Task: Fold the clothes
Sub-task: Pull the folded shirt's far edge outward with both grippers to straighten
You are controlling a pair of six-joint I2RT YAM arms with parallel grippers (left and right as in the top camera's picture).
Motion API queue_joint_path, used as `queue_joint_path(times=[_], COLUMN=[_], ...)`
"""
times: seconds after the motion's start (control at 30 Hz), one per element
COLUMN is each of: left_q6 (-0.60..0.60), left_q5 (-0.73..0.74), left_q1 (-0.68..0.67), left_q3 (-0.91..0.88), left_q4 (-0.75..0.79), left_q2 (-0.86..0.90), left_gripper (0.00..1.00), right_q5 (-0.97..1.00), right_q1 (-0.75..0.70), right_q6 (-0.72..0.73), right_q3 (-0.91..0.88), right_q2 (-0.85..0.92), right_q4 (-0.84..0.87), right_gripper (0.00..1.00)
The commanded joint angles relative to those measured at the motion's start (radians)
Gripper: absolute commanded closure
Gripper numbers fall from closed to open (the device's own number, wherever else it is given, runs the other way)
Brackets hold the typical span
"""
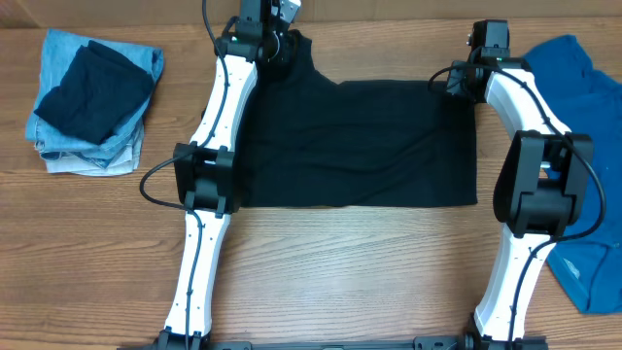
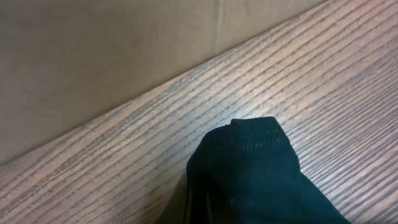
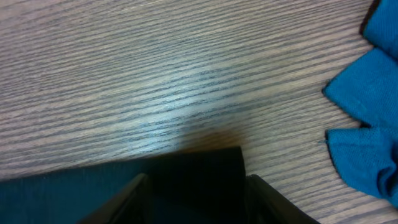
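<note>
The left pincer (image 1: 275, 45) is clamping shut on one far corner of the black shirt (image 1: 360, 146), with a bunch of cloth poking out just ahead of its closed jaws. The right pincer (image 1: 455, 80) is standing open, its fingers (image 3: 134, 193) straddling the shirt's other far corner, which is lying flat between them on the wooden table (image 1: 340, 272). A blue garment (image 3: 367, 93) is lying just beside that pincer.

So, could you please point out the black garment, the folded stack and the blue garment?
black garment (image 1: 360, 146), overhead view, middle of the cloth.
folded stack (image 1: 92, 92), overhead view, dark top piece.
blue garment (image 1: 593, 83), overhead view, its upper part.
</note>
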Motion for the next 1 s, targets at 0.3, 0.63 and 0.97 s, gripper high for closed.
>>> queue_joint_path(times=[0.3,0.63,0.97], left_q6=[-0.026,-0.031,-0.068], left_q5=[-0.01,-0.01,-0.012], left_q1=[-0.002,0.006,0.078], left_q3=[0.025,0.039,0.211], left_q4=[-0.021,-0.046,-0.188], left_q2=[0.008,0.008,-0.003], left_gripper=[0.95,0.96,0.96], right_q5=[-0.049,-0.046,-0.138], right_q1=[-0.005,-0.016,-0.014], right_q6=[-0.105,-0.105,-0.106], right_q3=[0.003,0.007,0.142], right_q2=[0.04,0.089,0.081], right_q4=[0.068,0.073,0.032], right_gripper=[0.2,0.81,0.96])
